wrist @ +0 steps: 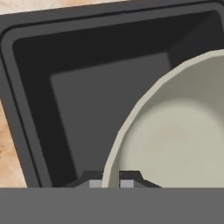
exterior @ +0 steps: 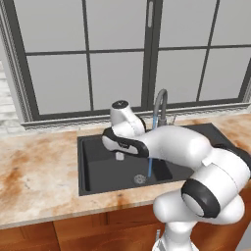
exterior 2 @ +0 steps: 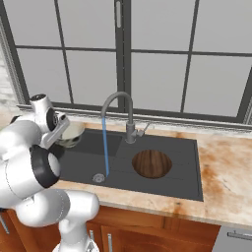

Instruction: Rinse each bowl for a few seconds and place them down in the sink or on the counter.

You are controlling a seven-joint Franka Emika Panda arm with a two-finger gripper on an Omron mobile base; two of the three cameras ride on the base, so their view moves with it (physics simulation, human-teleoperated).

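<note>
Two bowls here. The pale grey-green bowl (wrist: 179,131) is pinched by its rim between the fingers (wrist: 95,181), which are squeezed nearly together on that thin edge; in the hand view the rim runs right down between the two tips, with the bowl's lighter inside fanning out to the right and up from them. From the right base view you can see the same bowl (exterior 2: 71,134) held up off the basin floor over the left end of the sink (exterior 2: 182,162), tipped a bit on its side, just beside the hand. In the left base view the gripper (exterior: 119,155) hangs over the deep black basin, and I can't make out the bowl itself from that side.

The dark brown bowl (exterior 2: 152,164) sits flat in the shallower right section of the sink, near the base of the grey gooseneck tap (exterior 2: 129,115), well apart from the hand.

A thin blue stream of water (exterior 2: 105,147) is running straight down from the spout to the round drain (exterior 2: 98,177). The held bowl is off to the left of that stream, not under it. The marbled tabletop (exterior 2: 226,172) wraps around the sink.
</note>
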